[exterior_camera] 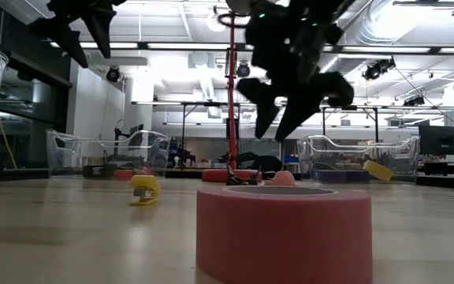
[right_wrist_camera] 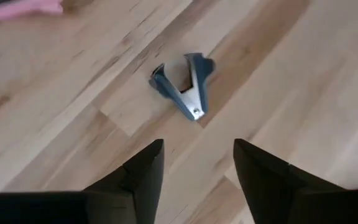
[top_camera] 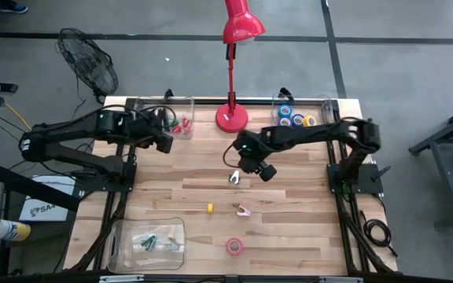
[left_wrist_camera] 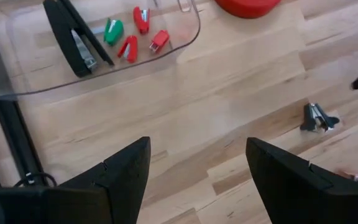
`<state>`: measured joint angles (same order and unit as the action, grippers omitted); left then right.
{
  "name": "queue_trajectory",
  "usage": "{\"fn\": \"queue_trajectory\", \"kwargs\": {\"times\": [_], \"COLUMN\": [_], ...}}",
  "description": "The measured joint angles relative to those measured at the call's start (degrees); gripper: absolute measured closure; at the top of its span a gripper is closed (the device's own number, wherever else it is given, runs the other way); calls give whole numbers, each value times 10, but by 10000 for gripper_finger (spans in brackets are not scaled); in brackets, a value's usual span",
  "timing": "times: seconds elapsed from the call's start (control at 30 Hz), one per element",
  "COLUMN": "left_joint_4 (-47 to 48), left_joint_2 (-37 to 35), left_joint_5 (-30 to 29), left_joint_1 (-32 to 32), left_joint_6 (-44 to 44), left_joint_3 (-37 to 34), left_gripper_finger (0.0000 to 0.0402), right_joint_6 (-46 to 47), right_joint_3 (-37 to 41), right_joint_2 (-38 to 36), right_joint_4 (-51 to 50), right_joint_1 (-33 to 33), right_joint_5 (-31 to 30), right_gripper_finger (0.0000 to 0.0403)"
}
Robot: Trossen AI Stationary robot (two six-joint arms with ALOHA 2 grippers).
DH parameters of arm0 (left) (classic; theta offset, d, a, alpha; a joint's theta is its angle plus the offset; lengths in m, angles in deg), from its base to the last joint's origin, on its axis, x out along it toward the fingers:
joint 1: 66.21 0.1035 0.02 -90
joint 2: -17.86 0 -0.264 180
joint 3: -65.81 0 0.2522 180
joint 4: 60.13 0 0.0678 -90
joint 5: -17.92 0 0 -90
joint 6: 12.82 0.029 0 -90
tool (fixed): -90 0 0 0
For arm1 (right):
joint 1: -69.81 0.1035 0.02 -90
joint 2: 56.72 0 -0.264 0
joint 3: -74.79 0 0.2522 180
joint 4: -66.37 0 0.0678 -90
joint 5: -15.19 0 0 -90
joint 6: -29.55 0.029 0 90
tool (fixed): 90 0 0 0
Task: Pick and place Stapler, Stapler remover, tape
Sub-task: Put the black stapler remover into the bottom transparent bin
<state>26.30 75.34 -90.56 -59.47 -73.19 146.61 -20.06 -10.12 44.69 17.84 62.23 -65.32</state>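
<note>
Right claw (right_wrist_camera: 197,165) agape above dark staple remover (right_wrist_camera: 183,84) on table (right_wrist_camera: 73,124).

Bright, even overhead light (ceiling lights glare in the low view), with the near pink tape (exterior_camera: 284,233) blurred.

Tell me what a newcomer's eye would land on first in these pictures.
First the red lamp, standing at the table's far edge between two clear bins. Next the right gripper, open and hovering just above a dark staple remover lying on the bare wood near the table's middle. In the low view a pink tape roll fills the foreground, while the left gripper hangs open beside the bin holding the black stapler.
</note>
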Motion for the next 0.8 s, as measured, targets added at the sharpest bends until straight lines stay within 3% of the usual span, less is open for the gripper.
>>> {"fn": "queue_trajectory", "kwargs": {"times": [0.3, 0.8], "left_joint_4": [-7, -6], "left_joint_2": [-37, -45], "left_joint_5": [12, 24], "left_joint_1": [0, 0], "left_joint_6": [1, 16], "left_joint_3": [-27, -28], "left_gripper_finger": [140, 140], "right_joint_6": [-100, -138], "right_joint_3": [-58, -58], "right_joint_2": [86, 133], "right_joint_4": [-11, 22], "right_joint_1": [22, 23], "right_joint_5": [-7, 3], "right_gripper_finger": [163, 157]}}
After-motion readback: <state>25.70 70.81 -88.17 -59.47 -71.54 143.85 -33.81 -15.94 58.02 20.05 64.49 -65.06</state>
